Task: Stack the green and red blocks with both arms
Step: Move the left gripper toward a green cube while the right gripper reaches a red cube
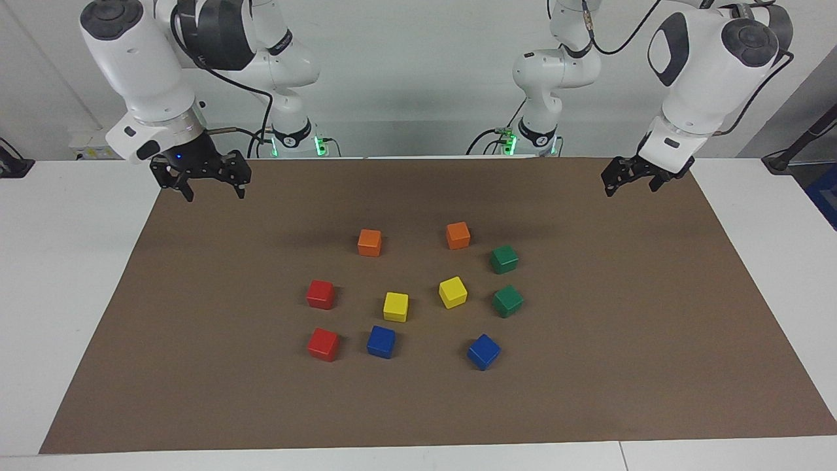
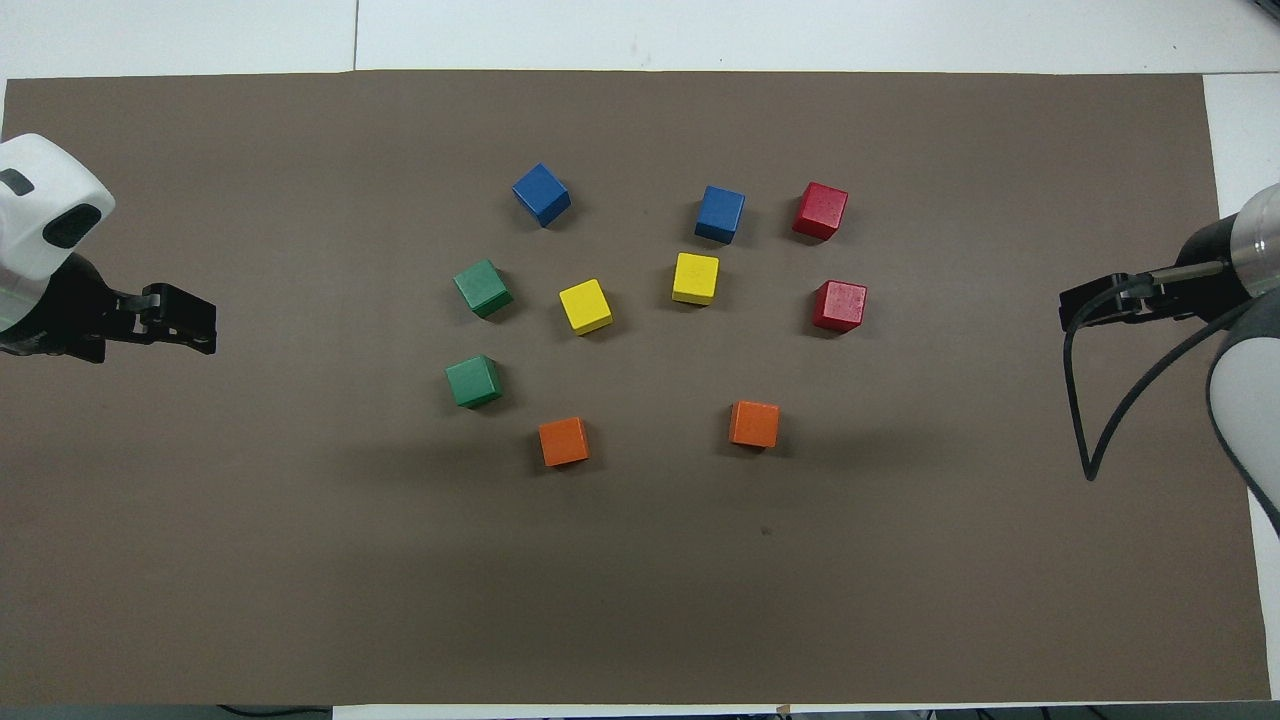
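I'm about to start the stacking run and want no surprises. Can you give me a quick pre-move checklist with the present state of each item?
1. Left pincer open and empty, raised over the mat's edge at its own end: ok.
2. Right pincer open and empty, raised over the mat's edge at its own end: ok.
3. Both green blocks lie separate on the mat, toward the left arm's end: ok.
4. Both red blocks lie separate, toward the right arm's end: ok.
5. Nothing stacked yet: ok.
6. A yellow block sits beside the farther green block with a visible gap between them: ok.
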Robot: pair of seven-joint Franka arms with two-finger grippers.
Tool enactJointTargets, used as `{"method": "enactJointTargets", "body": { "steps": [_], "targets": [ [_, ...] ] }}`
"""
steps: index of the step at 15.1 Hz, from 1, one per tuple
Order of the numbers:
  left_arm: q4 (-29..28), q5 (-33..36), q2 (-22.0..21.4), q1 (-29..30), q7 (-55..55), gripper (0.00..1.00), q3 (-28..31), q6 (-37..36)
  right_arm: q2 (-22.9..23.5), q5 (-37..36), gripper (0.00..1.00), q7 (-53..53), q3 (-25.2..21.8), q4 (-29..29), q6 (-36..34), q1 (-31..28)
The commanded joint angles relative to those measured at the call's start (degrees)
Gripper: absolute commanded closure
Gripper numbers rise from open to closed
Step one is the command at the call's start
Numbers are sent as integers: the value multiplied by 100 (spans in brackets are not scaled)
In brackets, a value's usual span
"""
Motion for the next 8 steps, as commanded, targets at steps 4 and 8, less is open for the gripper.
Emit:
{"method": "enactJointTargets", "body": {
  "steps": [4, 8],
  "targets": [
    [199, -362, 71, 4, 51, 0, 28, -157, -139, -73, 0, -77, 61, -151, 111, -191],
    [112, -432, 36, 4, -18, 0, 20, 149, -139, -64, 0, -60, 61, -177, 68, -130]
  ]
}}
